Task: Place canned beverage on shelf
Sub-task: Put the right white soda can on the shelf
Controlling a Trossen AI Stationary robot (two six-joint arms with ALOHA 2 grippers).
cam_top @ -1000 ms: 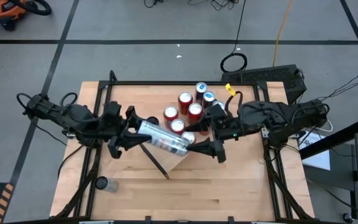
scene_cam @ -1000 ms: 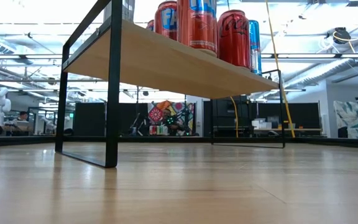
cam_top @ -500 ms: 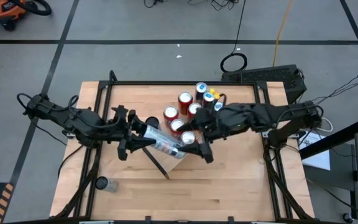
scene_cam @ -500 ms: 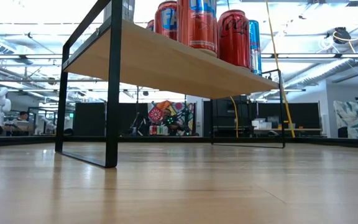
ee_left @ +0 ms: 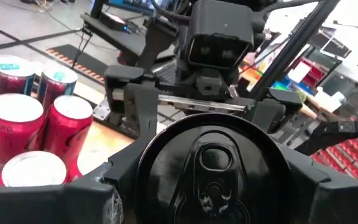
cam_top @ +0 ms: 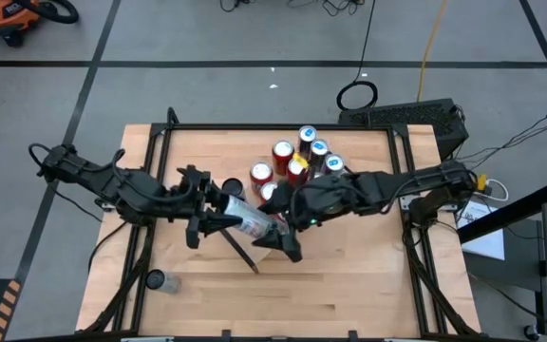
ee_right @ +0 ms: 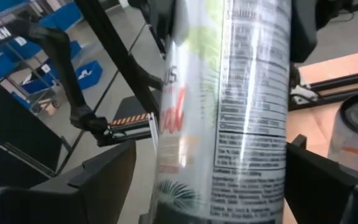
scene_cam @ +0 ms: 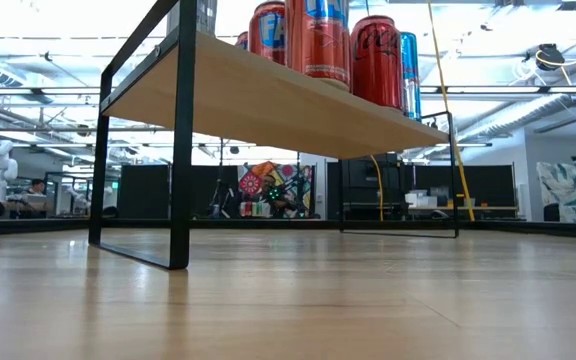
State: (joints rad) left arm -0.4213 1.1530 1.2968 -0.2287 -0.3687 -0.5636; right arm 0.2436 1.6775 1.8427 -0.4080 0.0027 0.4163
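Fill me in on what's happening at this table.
Two arms are handling one can above the near end of the shelf. The left claw is shut on the can, holding it on its side. The right claw is open, with a finger on each side of the can's other end, so this looks like a handover. Several red and blue cans already stand on the shelf. One more can stands on the table's near left corner.

The shelf (scene_cam: 268,100) hides both arms in the low view.
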